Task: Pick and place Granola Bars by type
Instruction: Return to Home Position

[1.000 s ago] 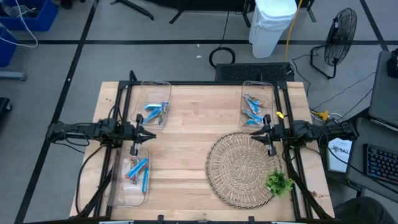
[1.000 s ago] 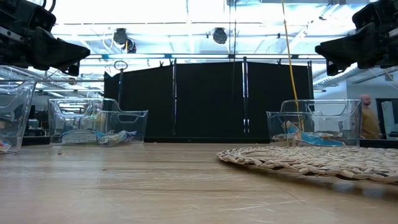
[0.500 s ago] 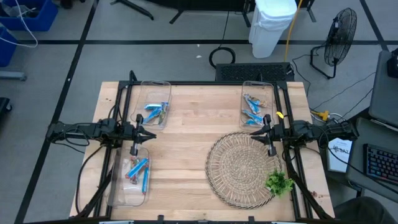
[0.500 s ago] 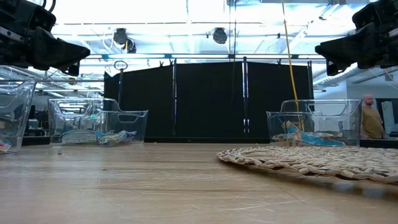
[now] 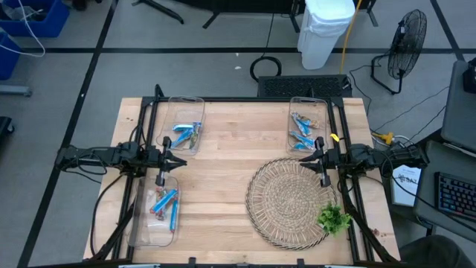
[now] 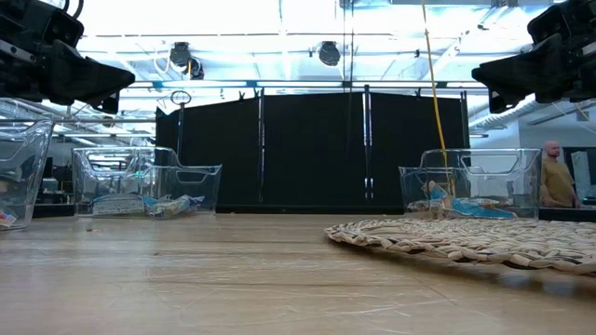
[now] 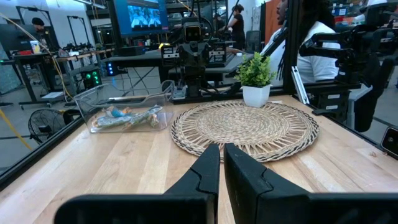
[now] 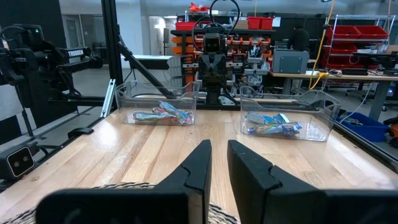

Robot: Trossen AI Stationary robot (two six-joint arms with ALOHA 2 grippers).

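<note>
Both arms sit parked at the side edges of the pale wooden surface point(image 5: 223, 186), likely because sorting is finished. The left gripper point(image 7: 221, 149) and right gripper point(image 8: 219, 144) hold their fingers nearly together on nothing. The small wrapped granola bars point(image 5: 186, 134) lie in clear plastic bins point(image 5: 186, 99) at the far-left, far-right and near-left corners. The round woven mat point(image 5: 286, 205) and green leafy sprig point(image 5: 334, 218) block nothing.
</note>
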